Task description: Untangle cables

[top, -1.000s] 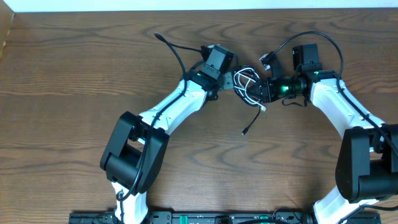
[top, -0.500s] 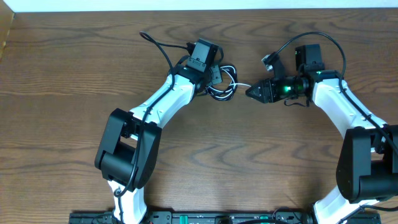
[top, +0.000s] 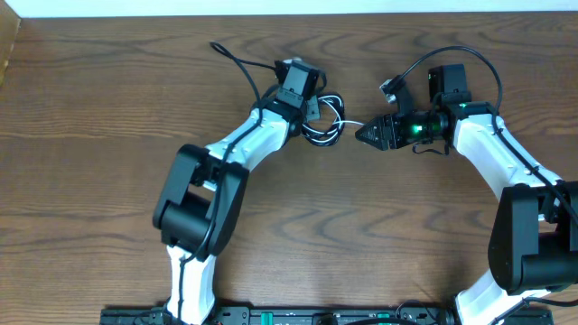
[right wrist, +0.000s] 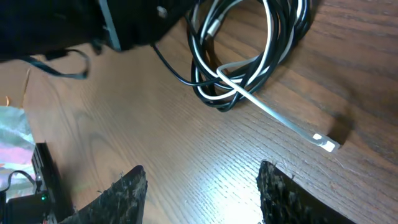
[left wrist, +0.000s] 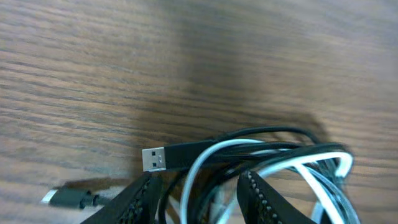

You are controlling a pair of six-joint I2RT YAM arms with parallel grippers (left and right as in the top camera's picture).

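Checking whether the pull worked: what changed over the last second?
The left pincer dragged the cable bundle leftward, away from the right pincer, which let go and now stands open and empty. The white plug trails toward it. The black and white loops stayed tangled together, and the right pincer roughly kept its place.

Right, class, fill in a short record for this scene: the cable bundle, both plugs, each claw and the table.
bundle: black and white cables looped together, tangled
white plug: sticks out of the bundle, raised off the table
black plug: USB end, beside the loops
left claw: fingers apart, loops between them; grip unclear
right claw: open, empty, clear of the white plug
table: brown wood
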